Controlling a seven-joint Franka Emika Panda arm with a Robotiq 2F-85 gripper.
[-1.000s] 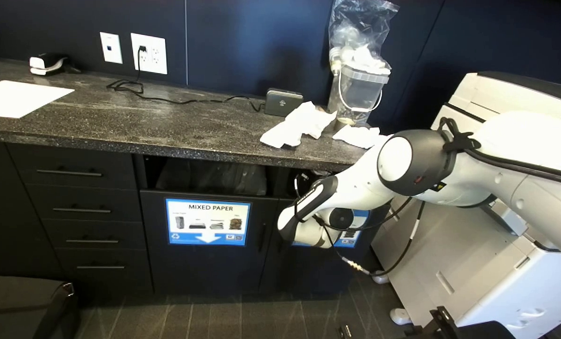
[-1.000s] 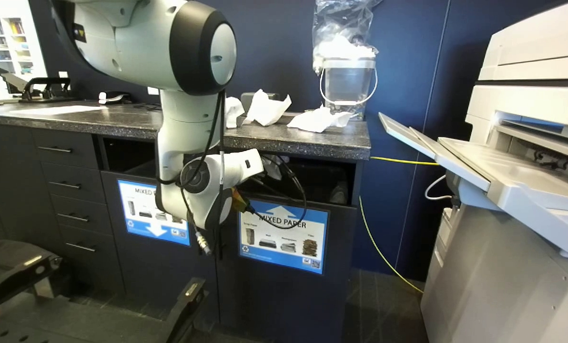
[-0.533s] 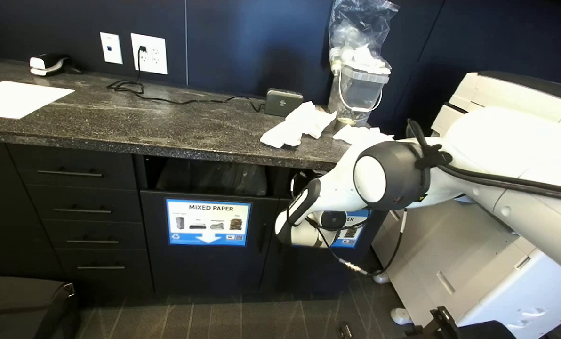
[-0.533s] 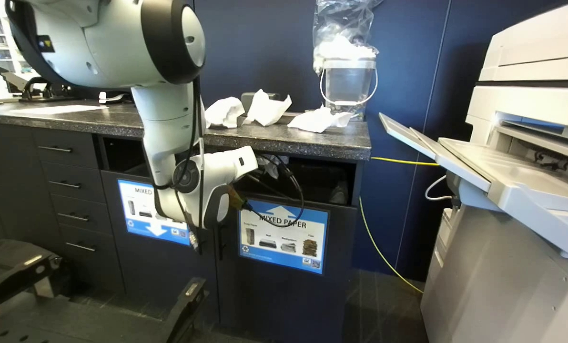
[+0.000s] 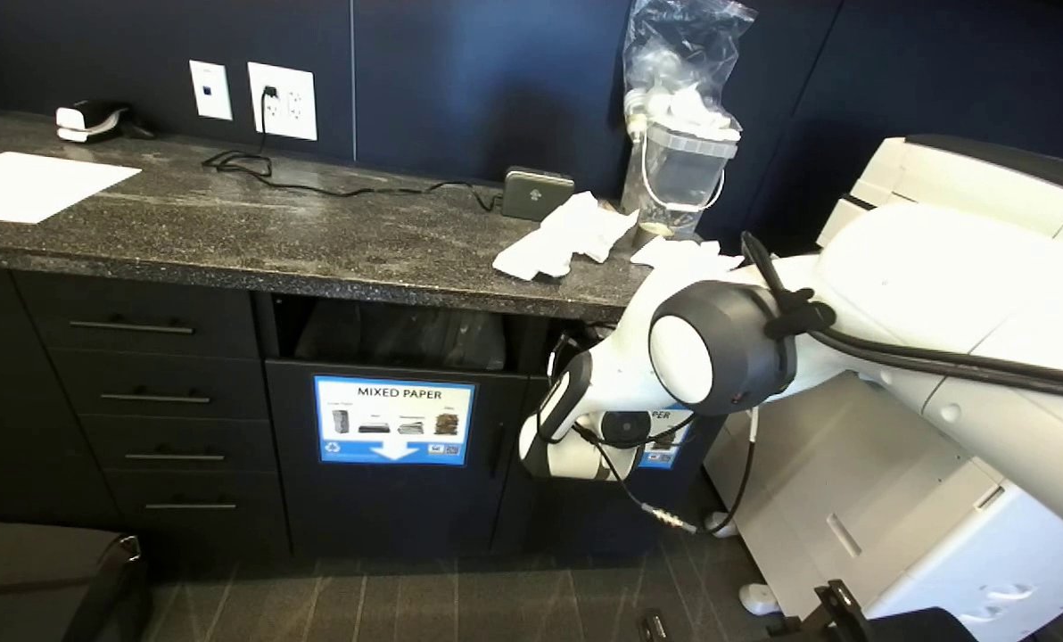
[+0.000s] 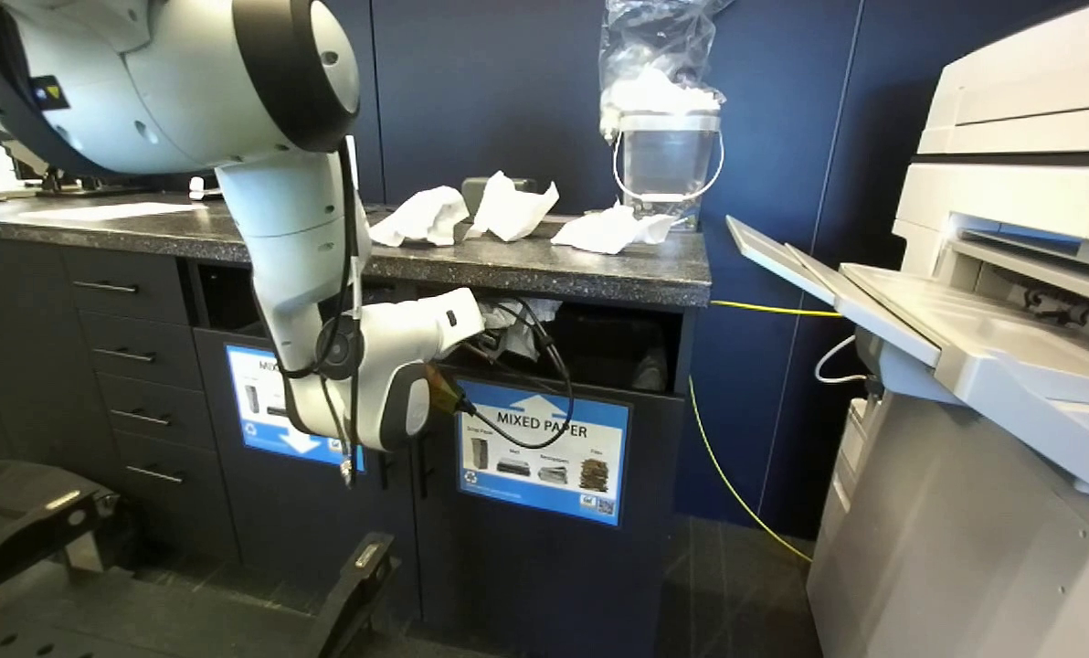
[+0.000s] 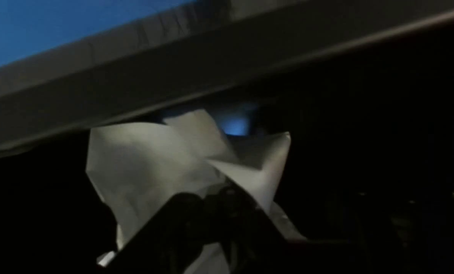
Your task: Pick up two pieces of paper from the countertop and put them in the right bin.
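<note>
A white crumpled piece of paper (image 7: 147, 163) fills the middle of the wrist view, with the dark fingertips of my gripper (image 7: 205, 198) half open and opening at it. That view is dark and blurred. In an exterior view the same paper (image 6: 519, 334) shows inside the slot of the right bin (image 6: 544, 567), under the countertop (image 6: 544, 276). The hand reaches in there, and its fingers are mostly hidden from outside. On the countertop lie more white rumpled pieces: a left paper (image 6: 421, 217), a middle paper (image 6: 514, 210) and a right paper (image 6: 607, 230).
A dark edge (image 7: 227, 57) crosses the wrist view above the paper. The left bin's label (image 5: 393, 419) shows beside the right bin. A bagged clear bucket (image 5: 681, 169) and a small dark box (image 5: 536, 193) stand behind the papers. A printer (image 6: 992, 384) stands to the right.
The arm's elbow and forearm have swung left and slightly down, uncovering more of the countertop papers. The hand has shifted slightly left, and more of the paper in the slot shows.
</note>
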